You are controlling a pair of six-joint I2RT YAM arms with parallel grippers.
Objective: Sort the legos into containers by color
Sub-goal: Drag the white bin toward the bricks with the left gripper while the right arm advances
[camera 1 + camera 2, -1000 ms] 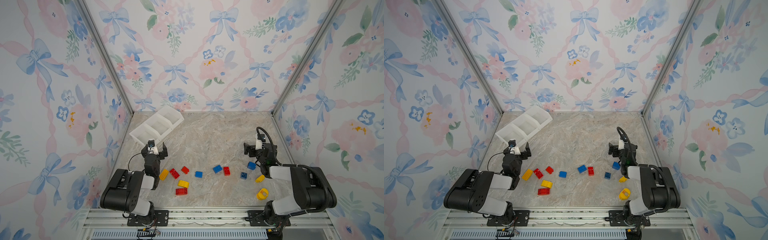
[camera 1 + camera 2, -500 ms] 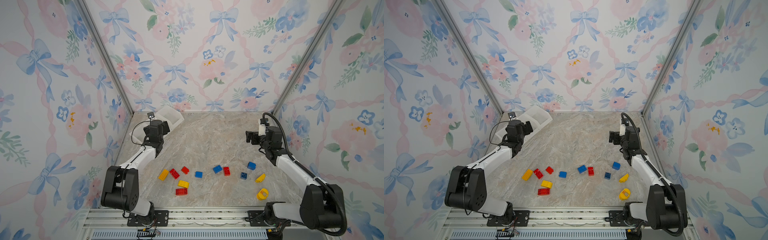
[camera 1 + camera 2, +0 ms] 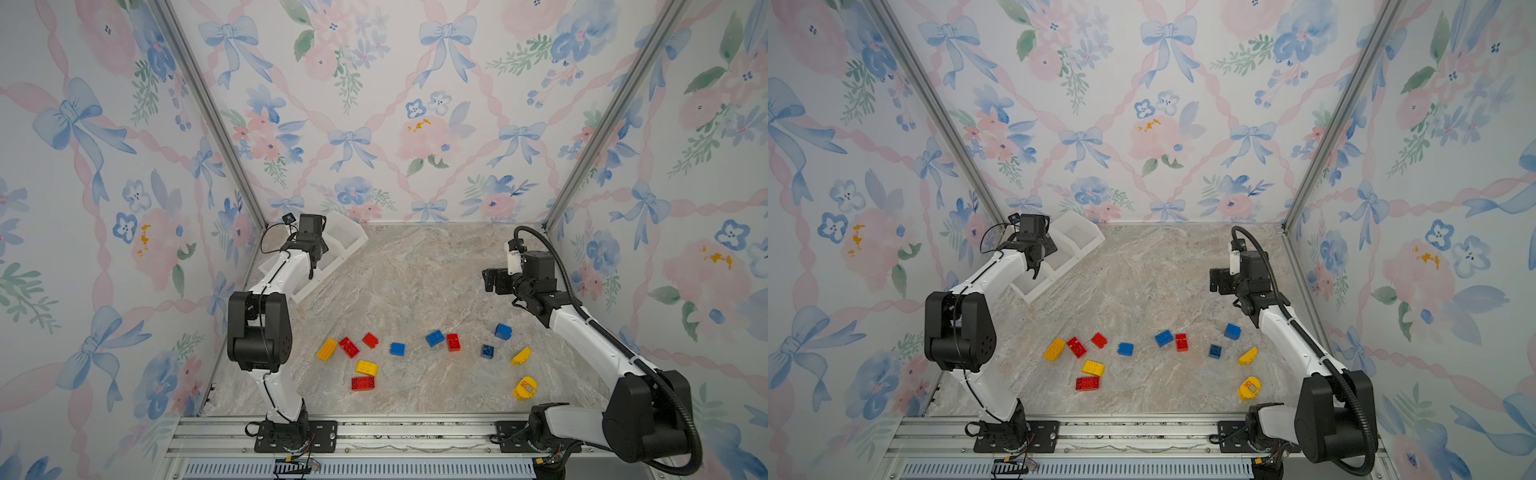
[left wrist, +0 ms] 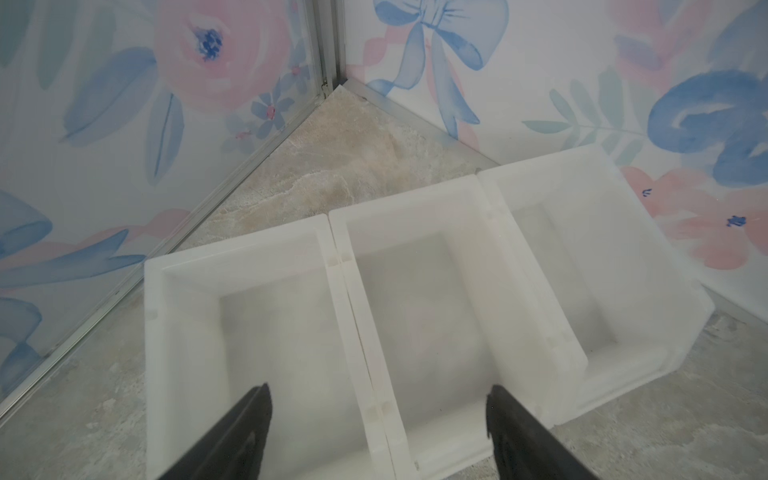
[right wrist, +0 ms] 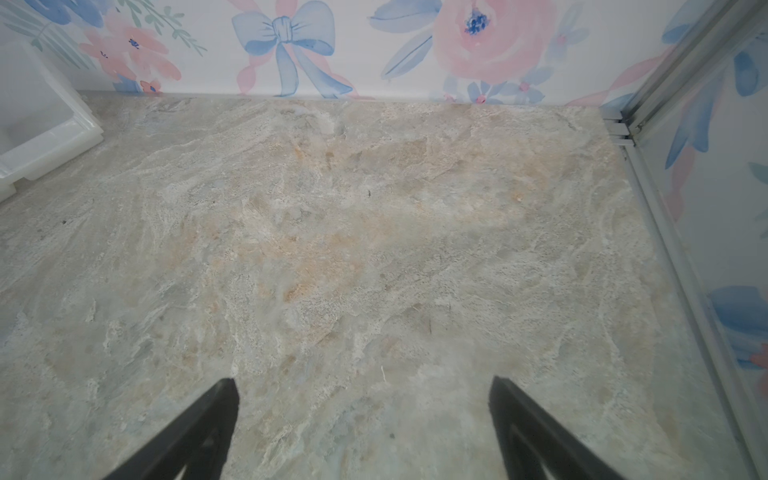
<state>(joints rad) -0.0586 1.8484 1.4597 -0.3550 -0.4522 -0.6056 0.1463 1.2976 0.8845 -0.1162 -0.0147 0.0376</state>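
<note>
Tools both spread wide, nothing held: left tool (image 4: 379, 388) hangs over the wall between two bins of the containers (image 4: 340, 249), which sit angled in the far-left corner of the table (image 4: 332, 166); right tool (image 5: 362, 380) is above bare table. Only the left wrist view looks into the three bins, all empty, and only the top views show the legos (image 3: 434, 338), red, blue and yellow, scattered near the front edge, well apart from the containers. Left arm (image 3: 282, 270) stretched forward to the bins, right arm (image 3: 582, 328) stretched forward along the right wall, its tool raised off the table.
</note>
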